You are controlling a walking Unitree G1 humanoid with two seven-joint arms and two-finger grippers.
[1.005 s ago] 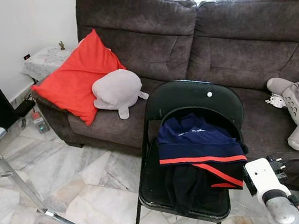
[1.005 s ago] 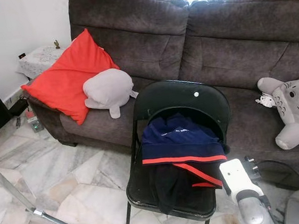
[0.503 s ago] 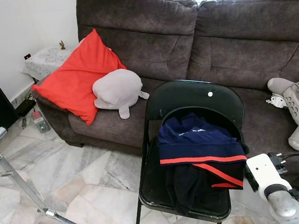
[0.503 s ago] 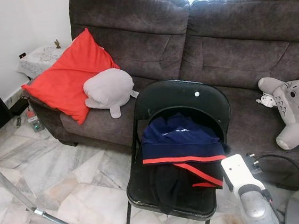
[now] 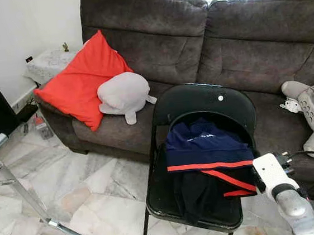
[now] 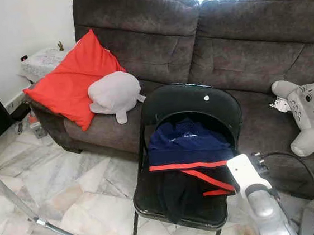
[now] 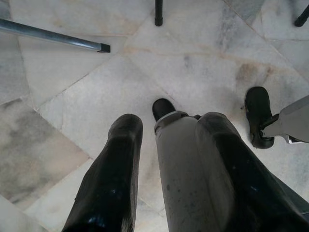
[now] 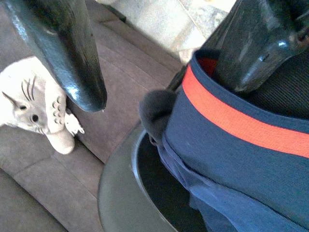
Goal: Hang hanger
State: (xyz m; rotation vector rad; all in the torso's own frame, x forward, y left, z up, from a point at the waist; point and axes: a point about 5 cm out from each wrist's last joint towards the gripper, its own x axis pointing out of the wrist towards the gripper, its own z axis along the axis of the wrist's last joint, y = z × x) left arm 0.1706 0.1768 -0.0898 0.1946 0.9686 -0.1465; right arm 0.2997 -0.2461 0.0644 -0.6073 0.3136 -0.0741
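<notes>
Fingers spread, my right gripper (image 8: 159, 63) nears the navy red-striped garment (image 5: 208, 148) on the black folding chair (image 5: 200, 104); no hanger visible, so I risk snagging only cloth.

1. Right arm (image 5: 290, 204): silver, reaching forward and up from the lower right, white wrist block leading.
2. Right claw (image 8: 164, 63): two black fingers (image 8: 67, 53) spread wide apart, a garment's edge between them.
3. Left claw (image 7: 166, 164): pointing down at the floor, fingers apart, a pale part of the robot's own body between them.
</notes>
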